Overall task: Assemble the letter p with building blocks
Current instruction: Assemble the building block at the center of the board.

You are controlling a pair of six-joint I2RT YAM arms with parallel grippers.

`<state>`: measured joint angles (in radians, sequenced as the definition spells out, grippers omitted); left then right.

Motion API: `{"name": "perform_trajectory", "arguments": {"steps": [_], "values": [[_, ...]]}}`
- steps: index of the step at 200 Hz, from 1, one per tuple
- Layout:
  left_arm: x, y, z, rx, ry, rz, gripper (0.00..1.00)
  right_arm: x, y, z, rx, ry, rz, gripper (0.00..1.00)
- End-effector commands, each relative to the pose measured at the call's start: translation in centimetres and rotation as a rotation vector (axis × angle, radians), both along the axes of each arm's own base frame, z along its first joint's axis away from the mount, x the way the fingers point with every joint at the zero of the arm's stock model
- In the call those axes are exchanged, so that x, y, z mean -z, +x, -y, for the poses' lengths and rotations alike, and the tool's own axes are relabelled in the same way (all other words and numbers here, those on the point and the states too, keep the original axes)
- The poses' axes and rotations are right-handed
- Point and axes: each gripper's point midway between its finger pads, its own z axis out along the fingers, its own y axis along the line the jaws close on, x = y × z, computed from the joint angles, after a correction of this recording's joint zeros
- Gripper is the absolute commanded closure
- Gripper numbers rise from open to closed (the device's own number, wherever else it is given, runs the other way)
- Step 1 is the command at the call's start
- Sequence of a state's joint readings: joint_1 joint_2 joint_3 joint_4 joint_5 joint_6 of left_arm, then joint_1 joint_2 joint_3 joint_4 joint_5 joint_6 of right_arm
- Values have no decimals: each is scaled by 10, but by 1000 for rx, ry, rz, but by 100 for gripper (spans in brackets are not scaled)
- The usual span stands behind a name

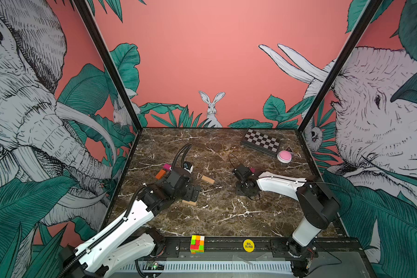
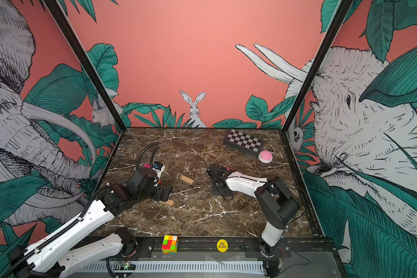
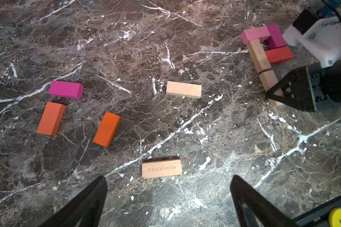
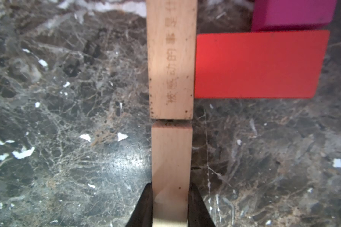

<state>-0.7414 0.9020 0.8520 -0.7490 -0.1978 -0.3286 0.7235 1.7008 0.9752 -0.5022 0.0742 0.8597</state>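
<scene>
Two black fingers of the right gripper (image 4: 170, 188) clamp one end of a plain tan wooden block (image 4: 171, 157), lined up end to end with an engraved tan wooden block (image 4: 170, 59) across a thin gap. A flat red block (image 4: 258, 64) touches the engraved one's side, a magenta block (image 4: 291, 13) just beyond. The left gripper (image 3: 168, 181) has its fingers wide apart over a lettered tan plank (image 3: 161, 168) on the brown marble tabletop (image 3: 205, 137).
</scene>
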Motion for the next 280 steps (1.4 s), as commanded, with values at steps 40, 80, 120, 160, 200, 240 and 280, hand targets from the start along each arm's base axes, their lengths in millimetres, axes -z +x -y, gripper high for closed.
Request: {"name": "perform_trajectory", "arguments": {"steps": [40,80,120,160,200,240,280], "values": [[-12,5,2,-7,-28,23,1,26,-15,17,-17,-78,-82,87],[-12,5,2,-7,-31,24,1,27,-15,17,-18,-81,-83,87],[-12,5,2,-7,-30,22,1,28,-14,18,-16,-87,-84,87],[-12,5,2,-8,-32,23,1,28,-14,19,-15,-91,-83,87],[-12,5,3,-7,-34,20,1,30,-14,20,-12,-94,-84,86],[-11,5,3,-6,-33,16,1,32,-13,23,-10,-99,-87,86],[-11,5,3,-7,-34,15,1,34,-13,22,-8,-95,-90,86]]}}
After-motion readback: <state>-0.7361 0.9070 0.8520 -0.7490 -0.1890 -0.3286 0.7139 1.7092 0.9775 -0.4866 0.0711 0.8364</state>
